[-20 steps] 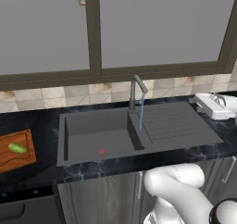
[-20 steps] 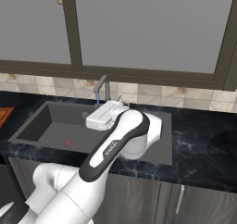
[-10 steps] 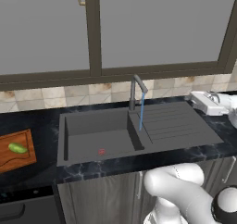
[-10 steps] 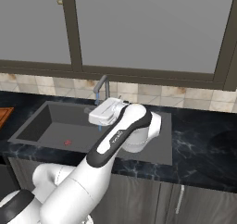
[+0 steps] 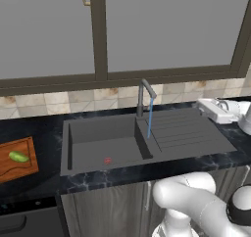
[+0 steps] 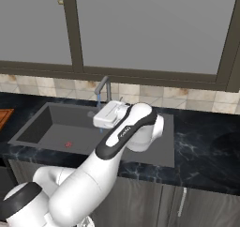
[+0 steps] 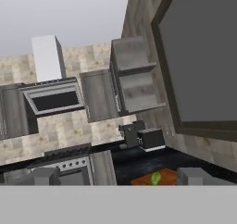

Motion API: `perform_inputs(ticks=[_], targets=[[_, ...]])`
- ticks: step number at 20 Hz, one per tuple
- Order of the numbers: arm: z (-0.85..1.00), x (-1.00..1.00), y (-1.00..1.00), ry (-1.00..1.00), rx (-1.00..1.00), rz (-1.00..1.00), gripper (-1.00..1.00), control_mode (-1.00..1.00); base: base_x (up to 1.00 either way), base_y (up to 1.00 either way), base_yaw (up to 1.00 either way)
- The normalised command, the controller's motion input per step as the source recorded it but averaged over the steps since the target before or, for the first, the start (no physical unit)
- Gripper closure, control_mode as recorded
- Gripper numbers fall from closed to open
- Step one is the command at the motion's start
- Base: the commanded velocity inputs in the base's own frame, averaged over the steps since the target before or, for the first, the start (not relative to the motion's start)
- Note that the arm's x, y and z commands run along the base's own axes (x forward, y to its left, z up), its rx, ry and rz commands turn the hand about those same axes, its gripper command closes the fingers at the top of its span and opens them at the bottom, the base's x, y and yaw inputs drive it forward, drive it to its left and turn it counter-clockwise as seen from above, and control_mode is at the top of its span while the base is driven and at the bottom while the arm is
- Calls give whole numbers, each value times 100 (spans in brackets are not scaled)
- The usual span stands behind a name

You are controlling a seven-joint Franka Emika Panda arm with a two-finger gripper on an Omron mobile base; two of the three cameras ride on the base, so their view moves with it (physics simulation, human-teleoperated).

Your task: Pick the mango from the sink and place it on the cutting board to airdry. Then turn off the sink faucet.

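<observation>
- Mango (image 5: 18, 156) lies on the cutting board (image 5: 19, 168), well left of the sink (image 5: 105, 145) on the black counter, so the first half of the task looks done.
- It sits near the board's middle, flat on the wood, apart from the basin: a sensible spot for drying, clear of the water.
- Hand view also shows the mango (image 7: 156, 177) as a small green oval on the board (image 7: 152, 181), far off.
- Sink basin holds no fruit, just a tiny red spot (image 5: 107, 160) on its floor.
- Faucet (image 5: 144, 95) stands at the sink's back edge, between basin and ribbed drainboard. A thin blue stream (image 5: 149, 117) falls from its spout, so the water is on. Shutting it off is what I judge remains.
- Gripper (image 6: 108, 115) hangs just right of the faucet, above the drainboard side of the sink, in the right base view. That likely puts it in reach of the lever.
- Arm rises from the base, bends at a high elbow over the sink's right part, and points the hand sideways toward the board.
- Finger tips (image 7: 44, 176) stand wide apart in the hand view, nothing between them, so the gripper is spread and empty.
</observation>
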Motion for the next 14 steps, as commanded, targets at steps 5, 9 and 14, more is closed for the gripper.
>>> perform_inputs(ticks=[5,9,14], targets=[[-12,11,0,0,0,1,-100,-100,0,0,0],[-17,12,0,0,0,0,-100,-100,0,0,0],[-24,13,15,0,0,0,-100,-100,0,0,0]])
